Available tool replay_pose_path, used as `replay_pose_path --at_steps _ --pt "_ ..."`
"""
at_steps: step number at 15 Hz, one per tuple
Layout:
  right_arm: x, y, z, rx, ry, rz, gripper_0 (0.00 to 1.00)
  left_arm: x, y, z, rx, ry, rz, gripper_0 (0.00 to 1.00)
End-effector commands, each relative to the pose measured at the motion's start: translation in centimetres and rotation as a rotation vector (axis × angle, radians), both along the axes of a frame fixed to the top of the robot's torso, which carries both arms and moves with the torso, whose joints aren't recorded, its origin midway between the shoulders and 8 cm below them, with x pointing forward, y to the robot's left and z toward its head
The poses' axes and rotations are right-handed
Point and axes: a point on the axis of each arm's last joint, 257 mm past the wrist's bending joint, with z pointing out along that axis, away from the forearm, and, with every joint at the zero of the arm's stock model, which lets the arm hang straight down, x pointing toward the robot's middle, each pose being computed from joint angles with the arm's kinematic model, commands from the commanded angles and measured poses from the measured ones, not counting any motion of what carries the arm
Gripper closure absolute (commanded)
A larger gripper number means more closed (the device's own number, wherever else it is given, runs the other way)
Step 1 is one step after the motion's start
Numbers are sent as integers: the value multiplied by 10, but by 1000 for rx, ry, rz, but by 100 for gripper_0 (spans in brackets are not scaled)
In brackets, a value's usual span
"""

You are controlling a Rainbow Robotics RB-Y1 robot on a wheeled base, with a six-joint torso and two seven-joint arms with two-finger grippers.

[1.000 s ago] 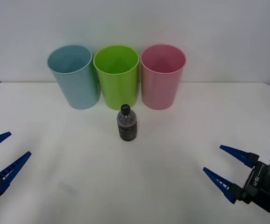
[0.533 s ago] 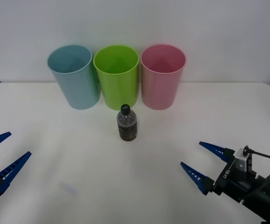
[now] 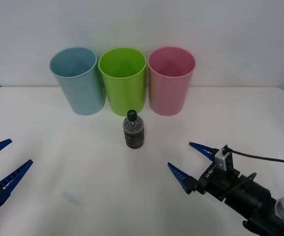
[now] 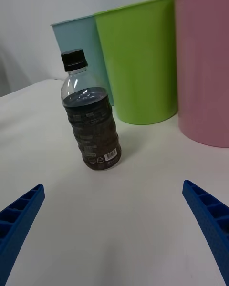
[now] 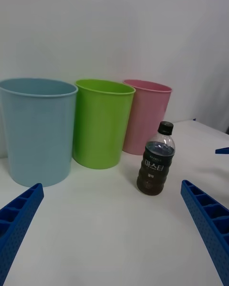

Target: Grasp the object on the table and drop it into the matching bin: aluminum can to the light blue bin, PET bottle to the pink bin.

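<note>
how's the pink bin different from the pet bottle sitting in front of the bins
The pink bin is tall, opaque and open at the top; the PET bottle is much shorter, clear above a dark label band, and closed with a black cap. The pink bin stands in the back row beside the lime green bin; the PET bottle stands alone in front of it. Both stand upright on the table.

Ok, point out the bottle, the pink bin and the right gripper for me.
bottle (image 3: pixel 134 132), front view, on its dark label band.
pink bin (image 3: pixel 167 96), front view, on the outer wall facing the robot.
right gripper (image 3: pixel 191 162), front view, midway between its open blue fingertips, short of the bottle.
</note>
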Motion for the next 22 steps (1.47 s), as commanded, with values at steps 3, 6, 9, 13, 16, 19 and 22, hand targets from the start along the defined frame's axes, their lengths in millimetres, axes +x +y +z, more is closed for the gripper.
replay_pose_path --at_steps 3,6,9,13,16,19,22 --pt "20 34 2 -24 -28 -36 0 0 0 0 0 0 0 0" --pt "28 54 3 -35 -33 -60 0 0 0 0 0 0 0 0" --pt "34 70 2 -49 -34 -73 0 0 0 0 0 0 0 0" --pt "43 87 6 -76 -52 -94 0 0 0 0 0 0 0 0" --pt "54 103 -6 -89 -35 -78 0 0 0 0 0 0 0 0" --pt "65 119 -8 -93 -36 -73 0 0 0 0 0 0 0 0" --pt "80 135 -11 -97 -27 -72 0 0 0 0 0 0 0 0"
